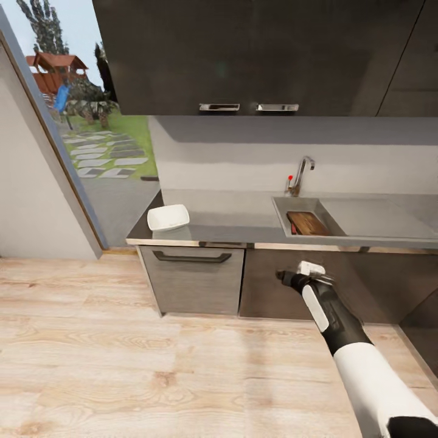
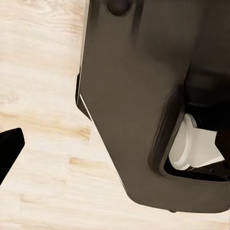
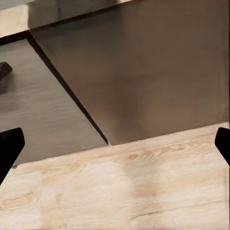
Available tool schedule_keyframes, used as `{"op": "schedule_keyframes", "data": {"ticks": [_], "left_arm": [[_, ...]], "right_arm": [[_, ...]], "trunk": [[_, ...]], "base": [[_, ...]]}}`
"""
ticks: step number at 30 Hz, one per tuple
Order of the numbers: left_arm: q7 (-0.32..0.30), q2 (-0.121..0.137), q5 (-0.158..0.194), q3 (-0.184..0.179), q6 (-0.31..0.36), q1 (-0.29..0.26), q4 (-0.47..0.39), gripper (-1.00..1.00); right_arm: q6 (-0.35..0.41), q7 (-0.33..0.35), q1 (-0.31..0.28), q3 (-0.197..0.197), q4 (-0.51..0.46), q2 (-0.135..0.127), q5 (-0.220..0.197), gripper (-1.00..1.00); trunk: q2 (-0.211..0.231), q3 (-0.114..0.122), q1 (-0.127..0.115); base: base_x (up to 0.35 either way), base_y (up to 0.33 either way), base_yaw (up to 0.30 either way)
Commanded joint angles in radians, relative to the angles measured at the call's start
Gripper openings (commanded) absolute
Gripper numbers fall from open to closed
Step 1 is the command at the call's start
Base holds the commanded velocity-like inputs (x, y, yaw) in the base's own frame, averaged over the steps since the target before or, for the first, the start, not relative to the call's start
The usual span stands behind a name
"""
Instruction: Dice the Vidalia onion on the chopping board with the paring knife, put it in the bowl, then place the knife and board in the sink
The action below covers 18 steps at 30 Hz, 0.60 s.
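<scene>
White and squarish, the bowl (image 1: 168, 217) sits near the left end of the grey countertop (image 1: 234, 222). Further right, the brown chopping board (image 1: 308, 223) lies inside the sink (image 1: 281, 213), beside a red sliver, likely the paring knife (image 1: 294, 229). Below, the right gripper (image 3: 115, 143) hangs wide open over bare wood floor (image 1: 121, 365); the left gripper's jaws cannot be judged.

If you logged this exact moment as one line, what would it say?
chopping board: in sink, red knife handle beside it | bowl: on countertop | right gripper: open, empty, facing cabinets
</scene>
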Motion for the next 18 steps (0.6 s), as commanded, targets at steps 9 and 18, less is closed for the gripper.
{"op": "schedule_keyframes", "data": {"ticks": [9, 18], "left_arm": [[0.102, 0.020, 0.009, 0.001, -0.003, -0.002, -0.246, 1.00], [0.236, 0.061, 0.008, 0.001, -0.006, -0.002, -0.451, 1.00]], "right_arm": [[-0.883, -0.001, 0.004, 0.009, 0.807, 0.049, 0.216, 1.00], [-1.012, 0.067, 0.254, 0.008, 0.879, 0.039, 0.234, 1.00]], "trunk": [[-0.002, -0.002, 0.001], [-0.002, -0.002, 0.001]], "base": [[-0.002, 0.000, 0.000], [0.000, 0.000, 0.000]]}}
